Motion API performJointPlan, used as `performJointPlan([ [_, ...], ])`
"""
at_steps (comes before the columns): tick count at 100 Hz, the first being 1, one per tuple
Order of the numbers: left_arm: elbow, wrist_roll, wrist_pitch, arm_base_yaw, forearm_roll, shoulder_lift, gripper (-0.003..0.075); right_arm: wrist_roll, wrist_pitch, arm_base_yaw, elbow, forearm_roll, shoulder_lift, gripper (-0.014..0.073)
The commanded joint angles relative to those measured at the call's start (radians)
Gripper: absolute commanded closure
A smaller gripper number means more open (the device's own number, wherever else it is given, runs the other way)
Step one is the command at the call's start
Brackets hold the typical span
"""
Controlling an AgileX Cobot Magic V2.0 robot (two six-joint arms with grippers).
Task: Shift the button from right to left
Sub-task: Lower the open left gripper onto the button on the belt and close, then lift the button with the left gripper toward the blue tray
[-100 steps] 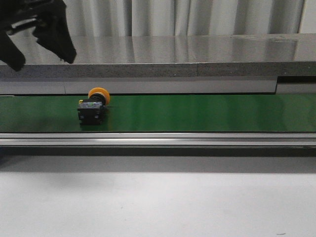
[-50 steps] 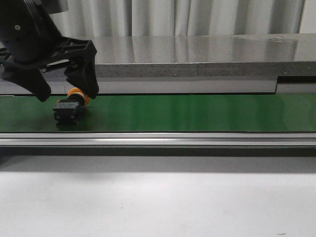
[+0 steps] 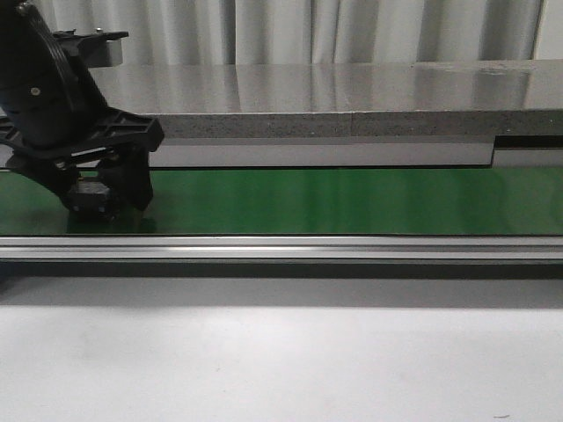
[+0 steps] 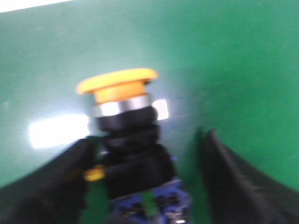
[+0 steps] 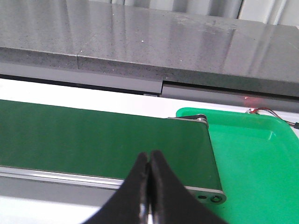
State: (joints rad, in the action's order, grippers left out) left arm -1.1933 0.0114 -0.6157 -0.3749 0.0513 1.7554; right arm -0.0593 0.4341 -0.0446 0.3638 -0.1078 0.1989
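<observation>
Push button [image 4: 124, 140]: lying on green conveyor belt [image 3: 352, 200] near counter's left edge, left gripper [image 3: 101, 204] straddling it, jaws spread, not yet clenching; right gripper [image 5: 149, 186] pinched closed, holding nothing. Likely light, rigid; boxy black body offering flatter grip than rounded orange cap

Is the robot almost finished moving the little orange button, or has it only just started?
About midway. The button already sits at the left end of the green belt. The left gripper is down around it, its fingers on either side and still open, with a gap on one side. The right gripper waits shut beside the green tray. Closing, lifting and setting the button down are left.
</observation>
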Motion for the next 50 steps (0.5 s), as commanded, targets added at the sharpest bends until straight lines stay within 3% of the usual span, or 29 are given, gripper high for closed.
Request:
performJointPlan([
  [1,-0.044,0.003,0.019,0.001,0.006,-0.048,0.0440,0.010,-0.075,-0.004,0.022,-0.001,0.007,0.0662],
  [15,-0.085,0.003,-0.026,0.001,-0.015,-0.063,0.0544,0.010,-0.075,-0.004,0.022,-0.001,0.007,0.0662],
  [32,-0.103,0.012,-0.038,0.011,-0.072,-0.138,0.0547,0.010,-0.075,-0.004,0.022,-0.001,0.007,0.0662],
  [50,-0.103,0.012,-0.088,0.112,-0.112,-0.215,0.0547,0.010,-0.075,-0.004,0.022,-0.001,0.007,0.0662],
])
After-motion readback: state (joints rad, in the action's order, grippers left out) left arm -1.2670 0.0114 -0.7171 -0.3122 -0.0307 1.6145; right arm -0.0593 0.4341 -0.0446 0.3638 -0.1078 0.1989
